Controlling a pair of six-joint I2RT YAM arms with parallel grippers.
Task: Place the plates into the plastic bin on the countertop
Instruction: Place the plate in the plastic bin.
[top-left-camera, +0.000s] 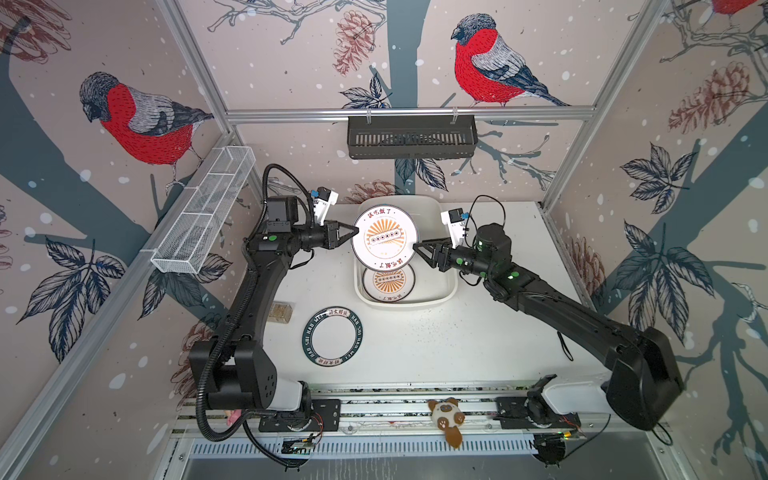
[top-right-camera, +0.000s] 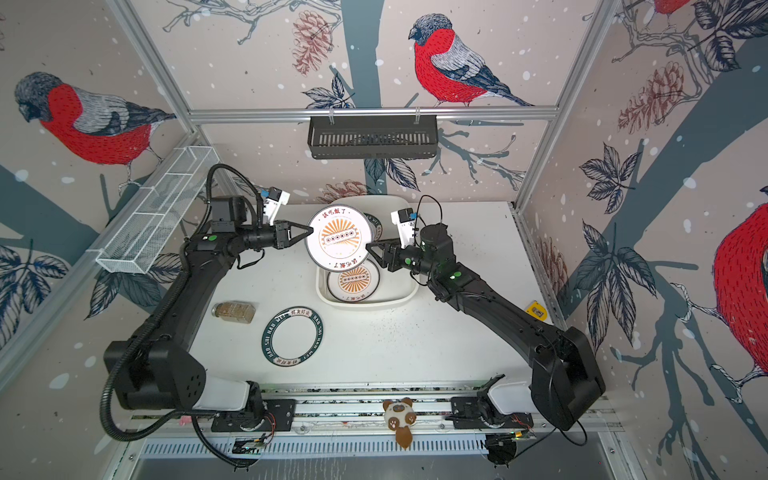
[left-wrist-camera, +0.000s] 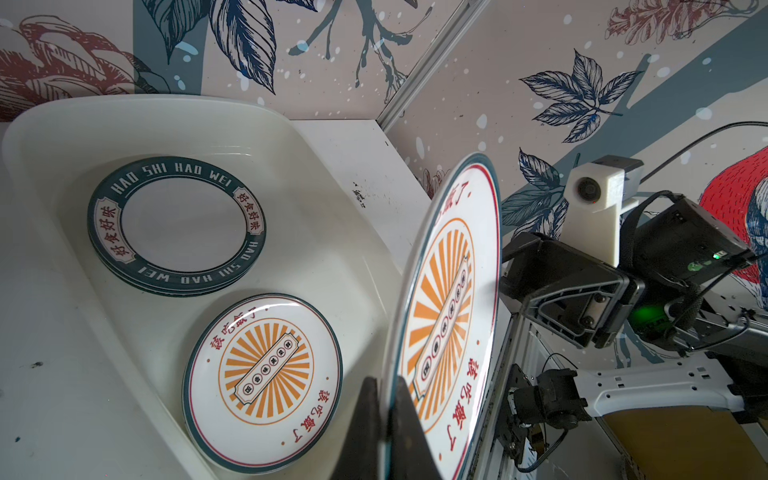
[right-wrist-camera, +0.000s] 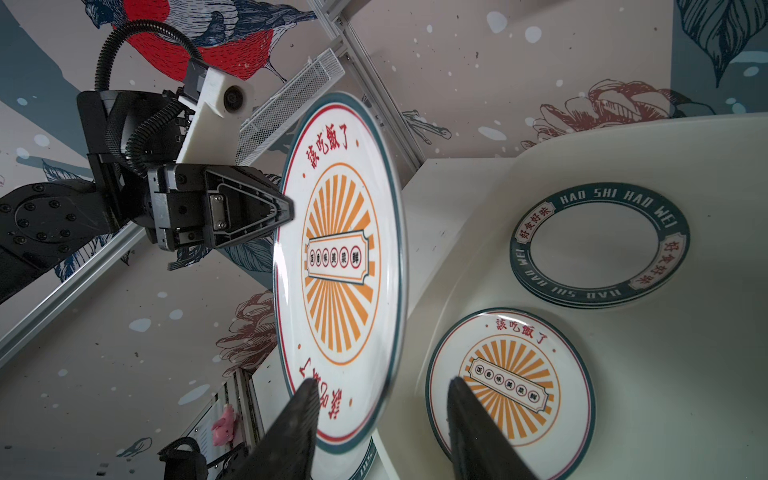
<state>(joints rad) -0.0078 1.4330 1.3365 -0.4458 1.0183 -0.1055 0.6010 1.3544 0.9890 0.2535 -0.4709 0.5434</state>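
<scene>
A white plate with an orange sunburst centre (top-left-camera: 384, 237) (top-right-camera: 338, 237) hangs tilted above the plastic bin (top-left-camera: 451, 286) (top-right-camera: 409, 295). My left gripper (top-left-camera: 353, 230) (left-wrist-camera: 386, 380) is shut on its rim. At the plate's opposite edge my right gripper (top-left-camera: 415, 245) (right-wrist-camera: 382, 381) stands open, one finger on each side of the rim (right-wrist-camera: 340, 266). Inside the bin lie another sunburst plate (left-wrist-camera: 262, 382) (right-wrist-camera: 519, 374) and a stack of green lettered plates (left-wrist-camera: 174, 220) (right-wrist-camera: 598, 245). One green-rimmed plate (top-left-camera: 332, 337) (top-right-camera: 292, 336) lies flat on the countertop (top-left-camera: 457, 340).
A spice jar (top-right-camera: 232, 311) lies on the countertop left of the green-rimmed plate. A white wire-mesh basket (top-left-camera: 203, 212) hangs on the left wall and a black slotted basket (top-left-camera: 411, 136) on the back rail. A plush toy (top-left-camera: 446, 417) sits on the front rail.
</scene>
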